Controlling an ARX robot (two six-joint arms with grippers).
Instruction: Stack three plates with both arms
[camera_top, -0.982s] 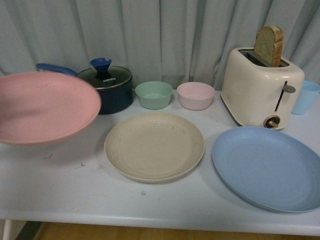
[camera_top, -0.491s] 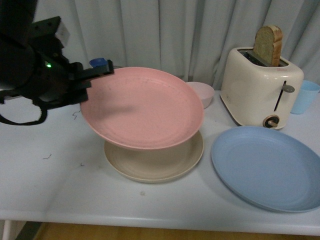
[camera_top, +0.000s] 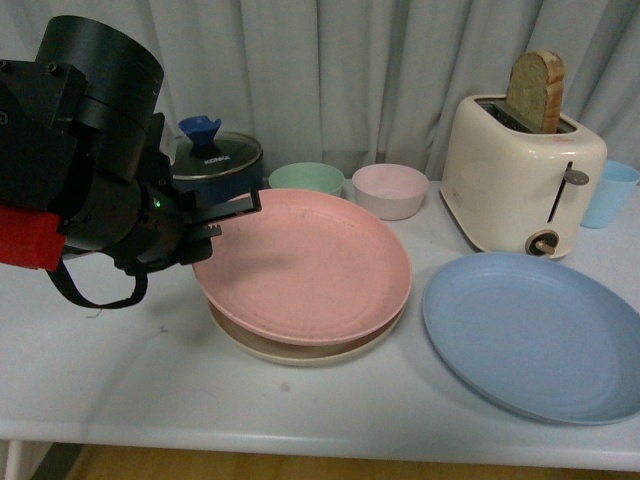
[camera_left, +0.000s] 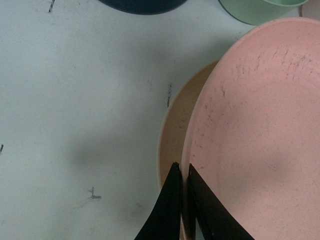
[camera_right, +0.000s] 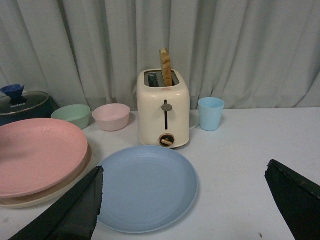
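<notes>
The white table (camera_top: 120, 380) carries a beige plate (camera_top: 262, 345) near its middle and a blue plate (camera_top: 535, 335) toward the front right corner, the two apart. Along the far edge stand a dark lidded pot (camera_top: 215, 160), a green bowl (camera_top: 305, 177), a pink bowl (camera_top: 388, 190), a cream toaster (camera_top: 520, 185) and, at the right edge, a light blue cup (camera_top: 608, 195).

A staged kitchen corner, not a lived-in home, is suggested. A plain white surface (camera_top: 150, 390) is set before a grey pleated curtain (camera_top: 330, 70), by which the whole background is closed off. Kitchen things are laid out on it: a cream toaster (camera_top: 515, 185) with a slice of bread (camera_top: 538, 90) in its slot, a dark blue pot (camera_top: 215, 165) under a glass lid, a green bowl (camera_top: 305, 177), a pink bowl (camera_top: 390, 190), a light blue cup (camera_top: 610, 193), and a pink plate (camera_top: 310, 265), a cream plate (camera_top: 300, 355) and a blue plate (camera_top: 535, 335). A test setting is indicated by the black robot arm (camera_top: 90, 170) over the surface.
</notes>
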